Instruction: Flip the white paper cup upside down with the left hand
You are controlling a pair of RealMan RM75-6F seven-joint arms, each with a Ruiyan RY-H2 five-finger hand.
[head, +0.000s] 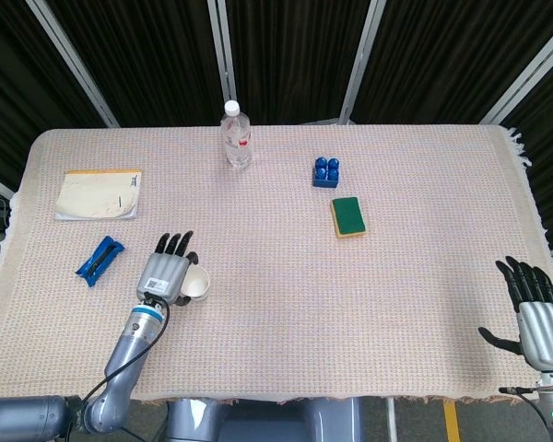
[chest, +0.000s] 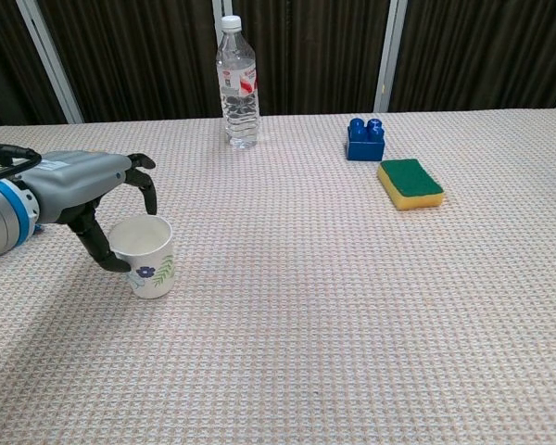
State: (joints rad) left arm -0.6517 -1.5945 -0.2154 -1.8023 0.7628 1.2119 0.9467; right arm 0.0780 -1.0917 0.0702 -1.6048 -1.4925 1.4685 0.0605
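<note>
- The white paper cup [chest: 147,254] is standing upright, mouth up, on the woven table cover [head: 286,304] near its front left edge
- The left hand [chest: 85,197] is reaching over the cup, fingers [chest: 145,181] curved and apart around the rim; whether they are touching it cannot be told
- The right hand [head: 535,308] is hovering at the far right edge, fingers spread, holding nothing

I'm seeing the paper cup [chest: 146,254] standing near-left on the table [head: 276,322], my left hand [chest: 83,190] curling around it. The bottle [head: 236,134] is sitting far behind; block [head: 326,171] and sponge [head: 349,216] are lying further right.
</note>
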